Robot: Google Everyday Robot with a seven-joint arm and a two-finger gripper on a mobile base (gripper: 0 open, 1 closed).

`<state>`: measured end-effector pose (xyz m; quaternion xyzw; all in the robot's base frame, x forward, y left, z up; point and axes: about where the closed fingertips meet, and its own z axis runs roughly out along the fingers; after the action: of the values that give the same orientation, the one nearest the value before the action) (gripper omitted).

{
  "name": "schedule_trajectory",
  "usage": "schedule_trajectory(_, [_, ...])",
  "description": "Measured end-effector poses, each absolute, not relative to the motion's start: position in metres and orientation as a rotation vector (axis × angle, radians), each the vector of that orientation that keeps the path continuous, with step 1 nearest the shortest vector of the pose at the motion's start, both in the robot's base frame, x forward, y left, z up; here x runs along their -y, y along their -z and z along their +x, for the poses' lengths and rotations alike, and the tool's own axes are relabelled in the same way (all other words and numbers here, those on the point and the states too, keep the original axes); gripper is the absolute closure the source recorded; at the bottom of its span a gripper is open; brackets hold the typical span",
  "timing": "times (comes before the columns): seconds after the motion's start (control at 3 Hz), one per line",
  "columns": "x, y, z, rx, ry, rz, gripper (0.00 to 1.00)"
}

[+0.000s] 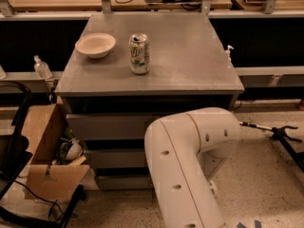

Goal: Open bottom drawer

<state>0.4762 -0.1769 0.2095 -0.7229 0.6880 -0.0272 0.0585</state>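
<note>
The grey cabinet (152, 82) stands in the middle of the camera view with three drawers stacked under its top. The bottom drawer (121, 181) is the lowest grey front, just above the floor, and looks shut. Its knob is hidden behind my arm. My white arm (190, 160) bends in front of the right half of the drawers. My gripper is hidden behind the arm, so it does not show.
A cream bowl (95, 44) and a green-and-white soda can (139, 53) stand on the cabinet top. An open cardboard box (50, 160) with clutter sits at the left on the floor. A black stand (280, 134) lies at the right.
</note>
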Motion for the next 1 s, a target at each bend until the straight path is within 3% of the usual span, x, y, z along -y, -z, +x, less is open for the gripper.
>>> schedule_trajectory(0.33, [0.196, -0.216, 0.503, -1.926, 0.270, -2.113, 1.00])
schedule_trajectory(0.67, [0.202, -0.237, 0.567, -1.749, 0.455, -1.950, 1.00])
schedule_trajectory(1.0, [0.206, -0.246, 0.601, -1.671, 0.501, -1.866, 1.00])
